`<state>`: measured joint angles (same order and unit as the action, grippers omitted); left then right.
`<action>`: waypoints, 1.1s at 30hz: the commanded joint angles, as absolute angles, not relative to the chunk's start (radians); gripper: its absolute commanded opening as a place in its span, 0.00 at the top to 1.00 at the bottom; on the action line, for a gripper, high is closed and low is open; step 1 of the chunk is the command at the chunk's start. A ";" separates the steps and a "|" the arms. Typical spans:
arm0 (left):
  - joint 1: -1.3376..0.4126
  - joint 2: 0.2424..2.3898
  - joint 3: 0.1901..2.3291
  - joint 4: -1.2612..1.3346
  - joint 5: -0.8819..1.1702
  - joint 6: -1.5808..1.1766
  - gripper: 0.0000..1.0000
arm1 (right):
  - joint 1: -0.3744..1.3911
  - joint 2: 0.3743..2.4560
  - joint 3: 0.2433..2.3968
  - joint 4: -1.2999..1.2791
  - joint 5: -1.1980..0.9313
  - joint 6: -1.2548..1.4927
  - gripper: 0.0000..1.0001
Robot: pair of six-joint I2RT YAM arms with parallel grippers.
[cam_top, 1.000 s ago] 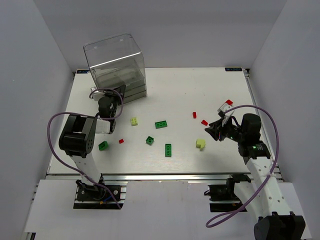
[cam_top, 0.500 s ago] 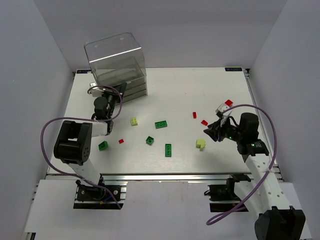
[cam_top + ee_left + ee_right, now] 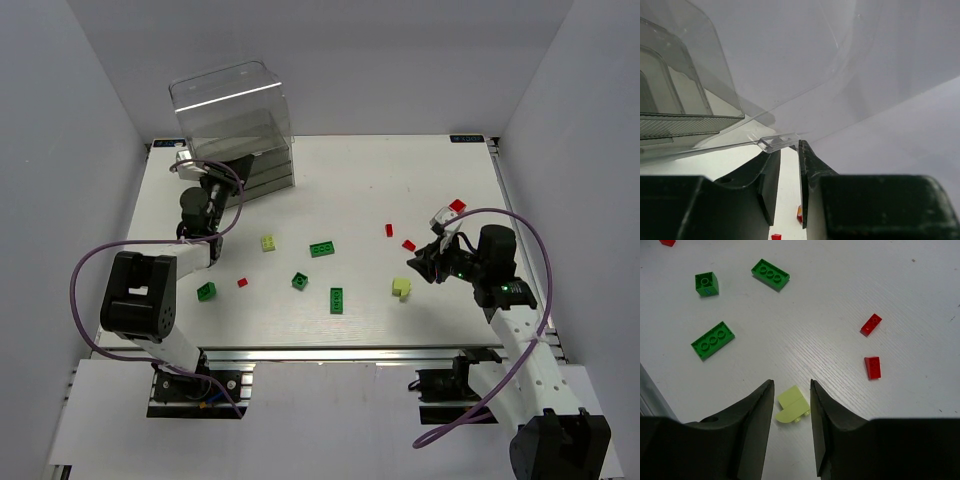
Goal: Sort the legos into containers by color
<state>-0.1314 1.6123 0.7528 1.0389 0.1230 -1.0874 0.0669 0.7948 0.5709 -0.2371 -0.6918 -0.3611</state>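
Grab step: R claw half-wide, high up, short of pale brick, table's 4 o'clock; next, move off toward table's back. L claw narrow, tips at cabinet tab, 11 o'clock.

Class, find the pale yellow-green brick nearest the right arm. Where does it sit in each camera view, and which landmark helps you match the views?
Top external: the pale yellow-green brick lies right of centre, slightly below the middle.
Left wrist: not in view.
Right wrist: the same brick lies at bottom centre.
Shared landmark: the red brick closest to it.
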 commanded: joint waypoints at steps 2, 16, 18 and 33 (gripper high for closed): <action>-0.103 1.566 0.793 1.065 0.126 -1.054 0.67 | 0.072 0.802 0.560 -0.238 -0.713 -0.390 0.59; -0.103 1.552 0.804 1.057 0.150 -1.058 0.68 | 0.256 1.444 1.058 -0.172 -0.720 -0.230 0.42; -0.103 1.551 0.804 1.052 0.152 -1.061 0.67 | 0.304 1.529 1.208 -0.170 -0.677 -0.206 0.34; -0.094 1.497 0.804 1.017 0.152 -1.063 0.68 | 0.517 2.066 1.758 0.155 -0.489 -0.025 1.00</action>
<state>-0.1059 1.5558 0.7624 0.9867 0.1661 -1.0710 0.4885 2.0556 1.7073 -0.0067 -0.6079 -0.1020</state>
